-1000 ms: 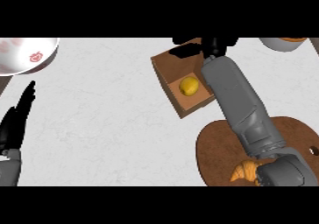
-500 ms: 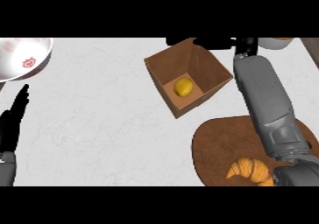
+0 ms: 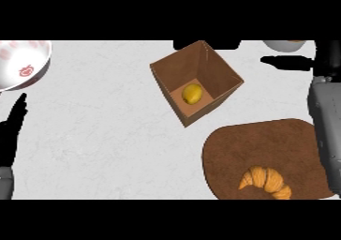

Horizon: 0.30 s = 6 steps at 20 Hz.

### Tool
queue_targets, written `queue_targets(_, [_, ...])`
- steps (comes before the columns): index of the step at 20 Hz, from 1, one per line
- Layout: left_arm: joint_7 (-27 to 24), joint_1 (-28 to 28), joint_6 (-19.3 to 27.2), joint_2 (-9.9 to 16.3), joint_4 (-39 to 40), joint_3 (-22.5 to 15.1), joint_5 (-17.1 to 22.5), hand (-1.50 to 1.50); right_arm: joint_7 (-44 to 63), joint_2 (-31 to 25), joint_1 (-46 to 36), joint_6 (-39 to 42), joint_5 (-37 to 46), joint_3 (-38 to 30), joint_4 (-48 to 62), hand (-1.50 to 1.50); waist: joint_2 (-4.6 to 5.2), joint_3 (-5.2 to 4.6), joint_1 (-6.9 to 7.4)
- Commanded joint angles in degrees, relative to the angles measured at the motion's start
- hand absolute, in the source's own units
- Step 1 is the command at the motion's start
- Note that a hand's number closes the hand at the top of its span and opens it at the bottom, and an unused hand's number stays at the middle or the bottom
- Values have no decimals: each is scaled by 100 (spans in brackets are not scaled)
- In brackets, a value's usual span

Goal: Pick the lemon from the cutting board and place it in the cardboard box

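With the lemon in the box, the released right hand (left hand rests, fingers straight) could clip the box's far-right wall.

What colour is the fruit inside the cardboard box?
Yellow: the lemon in the cardboard box, head view.

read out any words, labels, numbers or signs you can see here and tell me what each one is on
No readable words, numbers or brand names anywhere.
White bowl at the upper left: a small red mark and faint pink spots on its inside, too blurred to read as any text.
Cardboard box, lemon, cutting board, croissant: no print or labels.
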Motion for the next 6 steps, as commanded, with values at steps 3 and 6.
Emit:
queue_targets(3, [160,88,-14,-63,-186,-48,-47,0,591,-722,1090,1210,-488,-19,-1486,-150,-11,-2,-23])
queue_targets(6, [-313,29,54,-68,234,3,-105,0,353,-1107,1481,1788,-661,-60,-1405,-150,28,-3,34])
